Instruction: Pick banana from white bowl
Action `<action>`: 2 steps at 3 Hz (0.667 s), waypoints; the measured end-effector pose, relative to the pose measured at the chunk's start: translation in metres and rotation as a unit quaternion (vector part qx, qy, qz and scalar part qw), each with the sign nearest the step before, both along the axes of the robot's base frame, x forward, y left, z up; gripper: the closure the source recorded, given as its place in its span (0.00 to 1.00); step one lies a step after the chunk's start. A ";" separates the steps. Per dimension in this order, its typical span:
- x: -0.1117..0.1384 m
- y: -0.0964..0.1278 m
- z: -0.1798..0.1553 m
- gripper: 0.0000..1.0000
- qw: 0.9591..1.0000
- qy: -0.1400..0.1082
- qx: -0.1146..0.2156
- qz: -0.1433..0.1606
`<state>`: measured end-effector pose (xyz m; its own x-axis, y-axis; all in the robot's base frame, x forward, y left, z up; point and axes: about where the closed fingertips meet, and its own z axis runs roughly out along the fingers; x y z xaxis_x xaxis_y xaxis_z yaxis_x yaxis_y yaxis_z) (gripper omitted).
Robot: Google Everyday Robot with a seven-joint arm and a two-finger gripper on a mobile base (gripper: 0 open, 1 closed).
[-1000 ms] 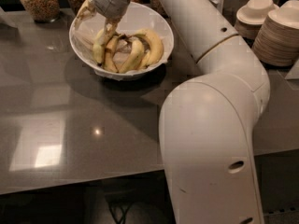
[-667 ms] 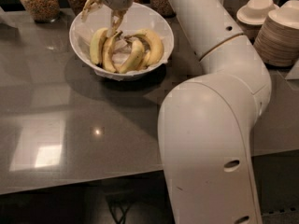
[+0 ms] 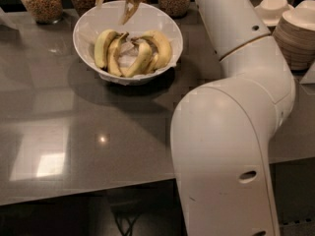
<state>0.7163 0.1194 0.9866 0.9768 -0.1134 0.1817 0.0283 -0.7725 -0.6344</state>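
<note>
The white bowl (image 3: 88, 21) stands at the back left of the dark grey counter, lined with crumpled white paper. In it the plump pale greenish-yellow banana (image 3: 102, 47) lies at the left, joined at a dark stem to a slimmer yellow one (image 3: 116, 57). A deeper-yellow cluster (image 3: 158, 47) lies to the right. My gripper (image 3: 111, 13) hangs over the bowl's back rim, above the bananas and clear of them. Its fingers (image 3: 129, 11) are spread apart and hold nothing.
Three glass jars of cereal (image 3: 41, 1) stand behind the bowl. Stacked off-white bowls and plates (image 3: 296, 38) stand at the right. My white arm (image 3: 231, 132) fills the right foreground. The counter's front edge (image 3: 83, 193) runs along the bottom.
The gripper has risen out of the bowl, from down among the bananas to above the rim. The bananas stay in the bowl.
</note>
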 end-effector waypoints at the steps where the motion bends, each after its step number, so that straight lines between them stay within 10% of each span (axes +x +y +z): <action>1: -0.001 -0.002 -0.004 0.50 1.000 0.005 0.000 -0.003; 2: -0.003 -0.002 -0.011 0.48 1.000 0.012 -0.001 -0.003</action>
<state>0.7137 0.1172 0.9760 0.9803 -0.1181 0.1583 0.0089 -0.7743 -0.6327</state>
